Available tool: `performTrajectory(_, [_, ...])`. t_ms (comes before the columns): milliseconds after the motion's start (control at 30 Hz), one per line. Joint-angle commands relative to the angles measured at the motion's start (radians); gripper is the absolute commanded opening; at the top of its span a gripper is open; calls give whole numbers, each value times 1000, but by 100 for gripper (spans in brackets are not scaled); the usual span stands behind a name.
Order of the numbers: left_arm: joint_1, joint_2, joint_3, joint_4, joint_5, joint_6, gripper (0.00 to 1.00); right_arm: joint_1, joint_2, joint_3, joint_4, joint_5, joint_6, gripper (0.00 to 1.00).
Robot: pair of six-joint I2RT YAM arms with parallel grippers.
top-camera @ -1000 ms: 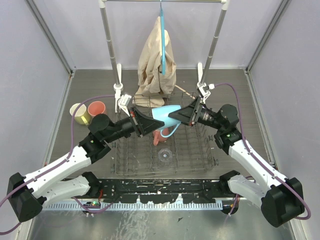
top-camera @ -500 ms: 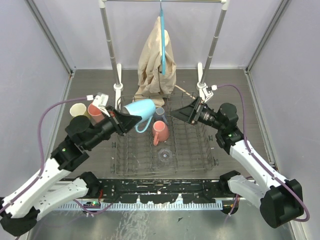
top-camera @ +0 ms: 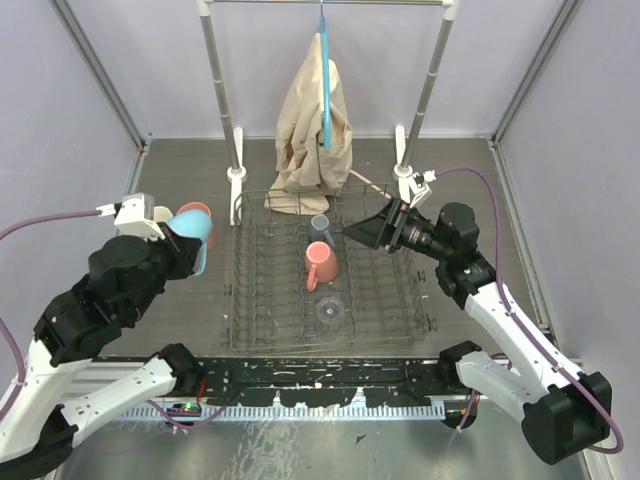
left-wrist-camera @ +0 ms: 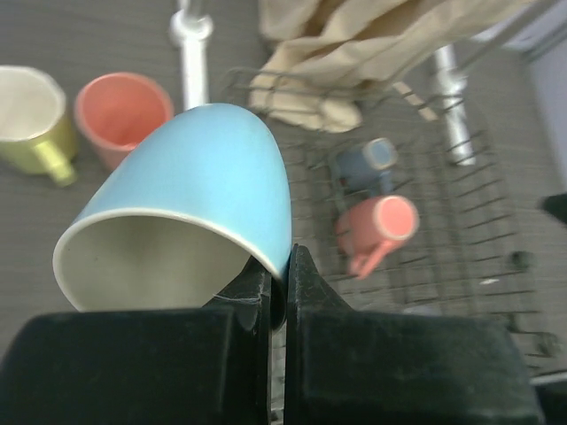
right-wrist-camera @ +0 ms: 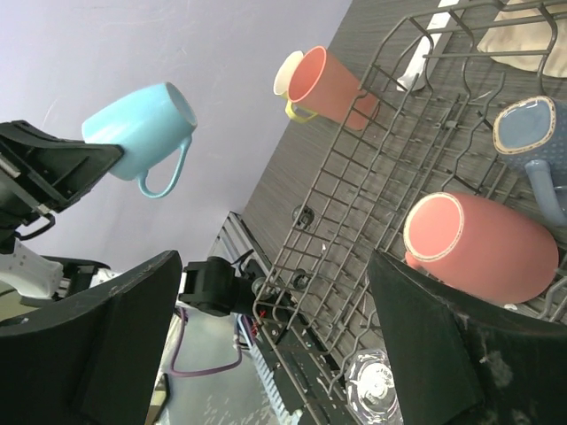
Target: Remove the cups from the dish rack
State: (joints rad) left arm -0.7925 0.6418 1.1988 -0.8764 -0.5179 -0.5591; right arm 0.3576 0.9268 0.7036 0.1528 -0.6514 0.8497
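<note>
Top view, left gripper [top-camera: 180, 252]: I see it just off the left side of the dish rack [top-camera: 262, 300], jaws pinched on the light blue mug [top-camera: 193, 238], which hangs tilted above the table [top-camera: 180, 165]
Top view, right gripper [top-camera: 352, 232]: over the rack's far right part, jaws spread, nothing between them
Top view, rack contents: pink mug [top-camera: 321, 263] on its side mid-rack, grey-blue mug [top-camera: 320, 226] just behind it, clear glass [top-camera: 330, 312] toward the rack's near edge
Left wrist view, grip: my jaws press together on the blue mug's wall, its mouth turned to the camera
Left wrist view, table: yellow mug [left-wrist-camera: 31, 115] and second pink mug [left-wrist-camera: 120, 111] stand upright side by side, left of the rack's far corner
Right wrist view, jaws: wide apart, empty, the rack below; the blue mug is in the air beyond the rack's left side
</note>
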Motion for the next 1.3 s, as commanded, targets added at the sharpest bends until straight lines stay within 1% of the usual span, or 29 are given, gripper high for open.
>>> performTrajectory(0, [2, 47, 35, -170, -184, -3, 0, -1, -21, 47, -12, 5, -63, 92])
performTrajectory(133, [8, 97, 7, -192, -205, -12, 0, 0, -26, 41, -23, 0, -85, 92])
performTrajectory(233, [53, 144, -10, -195, -173, -9, 0, -1, -39, 39, -41, 2, -103, 92])
performTrajectory(433, [308, 205, -70, -98, 96, 54, 0, -1, -64, 37, -75, 9, -144, 92])
performTrajectory(533, [385, 240, -100, -66, 193, 64, 0, -2, -68, 40, -99, 18, -166, 92])
performTrajectory(767, [427, 344, -148, -33, 261, 84, 0, -2, -51, 36, -107, 22, -185, 92])
performTrajectory(967, [490, 426, -172, 2, 338, 105, 0, -2, -35, 33, -102, 20, -187, 92])
performTrajectory(1100, [544, 479, -189, 26, 416, 128, 0, -3, -36, 31, -103, 19, -191, 92])
performTrajectory(1267, [571, 545, -203, 47, 434, 142, 0, -4, -31, 28, -103, 18, -192, 92])
